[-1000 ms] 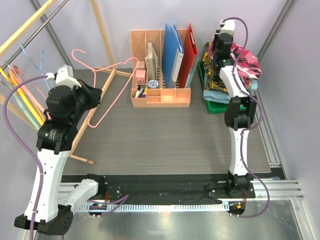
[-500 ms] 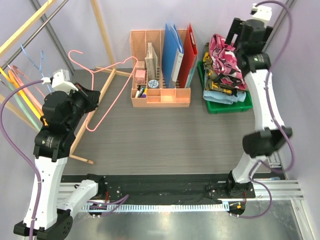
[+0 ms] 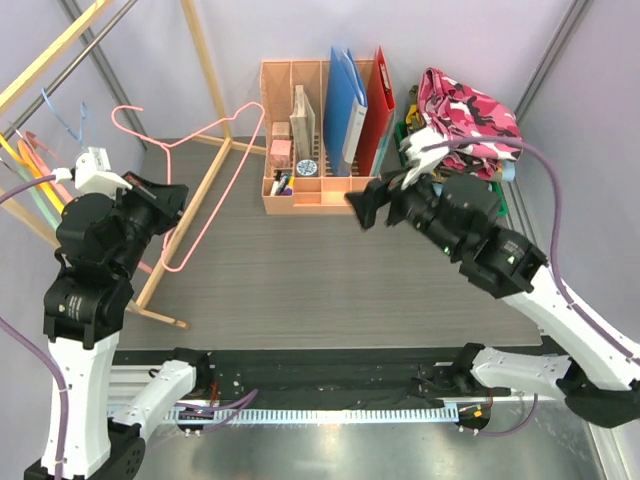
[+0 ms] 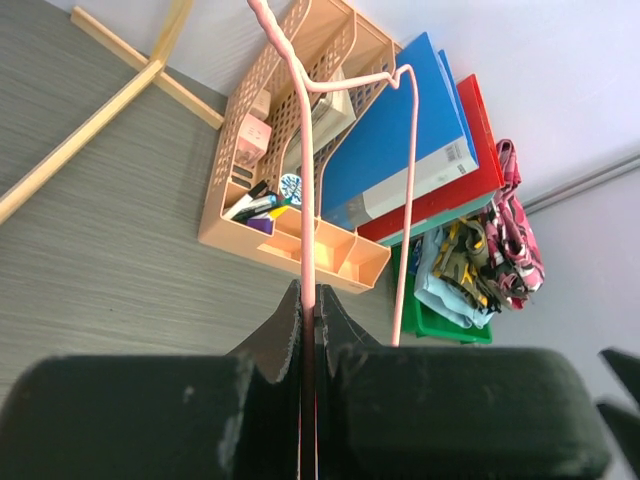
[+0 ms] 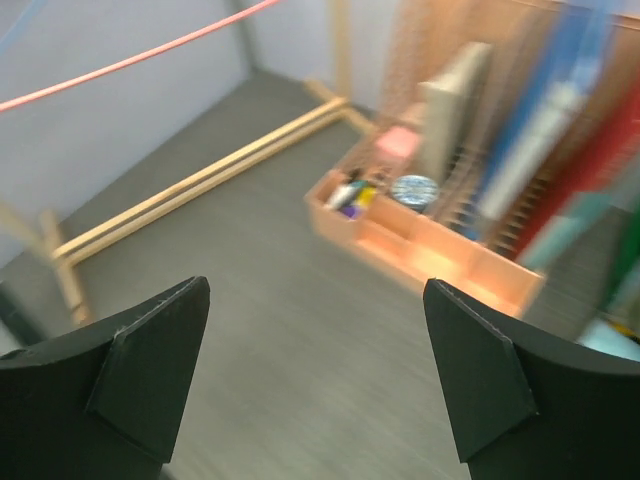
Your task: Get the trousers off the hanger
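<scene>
My left end effector [image 4: 308, 300] is clamped shut on the wire of the pink hanger [image 4: 306, 200], left of the peach organiser [image 3: 320, 195], w/ the hook tipped up beside the wooden rack [image 3: 205, 90]. The hanger's bare, no cloth on it, so I reckon I'm holding it only to keep it off the surface [image 3: 300, 290] & out of the way. My right end effector [image 5: 317, 300] is spread wide w/ nothing between the fingers. It hovers just in front of the organiser, pointed toward the hanger side, prob. free for whatever's next. Right of the organiser are the trousers [image 3: 468, 112], heaped in a pile in a green bin [image 4: 440, 325], pink camo on top, olive camo & light blue under it. Piled there they're well apart from the hanger, so the task looks approx. done.
</scene>
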### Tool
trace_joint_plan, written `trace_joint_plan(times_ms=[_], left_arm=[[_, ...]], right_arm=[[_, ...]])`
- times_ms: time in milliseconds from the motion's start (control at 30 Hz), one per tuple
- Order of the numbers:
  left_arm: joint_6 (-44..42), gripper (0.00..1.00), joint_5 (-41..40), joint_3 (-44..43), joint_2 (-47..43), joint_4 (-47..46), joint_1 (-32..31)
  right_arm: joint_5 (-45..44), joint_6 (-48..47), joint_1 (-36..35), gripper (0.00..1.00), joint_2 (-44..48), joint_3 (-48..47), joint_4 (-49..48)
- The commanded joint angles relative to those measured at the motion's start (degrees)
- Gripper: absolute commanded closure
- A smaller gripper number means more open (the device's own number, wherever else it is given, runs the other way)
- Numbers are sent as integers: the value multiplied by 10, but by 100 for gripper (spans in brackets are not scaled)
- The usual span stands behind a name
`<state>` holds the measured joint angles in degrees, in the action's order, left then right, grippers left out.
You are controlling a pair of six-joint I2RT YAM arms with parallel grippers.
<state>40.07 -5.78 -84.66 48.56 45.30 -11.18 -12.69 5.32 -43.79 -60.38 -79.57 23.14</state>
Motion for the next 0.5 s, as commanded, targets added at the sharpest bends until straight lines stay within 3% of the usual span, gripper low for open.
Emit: trace_joint_plan(times_ms=[0,67,167,300,467], left_arm=[[29,100,-13,-22,0,18,1],[29,100,-19,-23,2,21,1],[23,100,-23,-26,10,27,1],[20,100,-30,-32,19,37,1],[16,100,-28,-37,22,46,1]], right_arm=[[15,-66,-167,6,-8,11,-84],[-63,-128,-279,5,-46,-12,-86],[-160,-224,-394,3,-110,-41,-102],[-229,-327,-461,2,-184,-58,-196],[-239,-446,-491,5,-265,-68,-336]])
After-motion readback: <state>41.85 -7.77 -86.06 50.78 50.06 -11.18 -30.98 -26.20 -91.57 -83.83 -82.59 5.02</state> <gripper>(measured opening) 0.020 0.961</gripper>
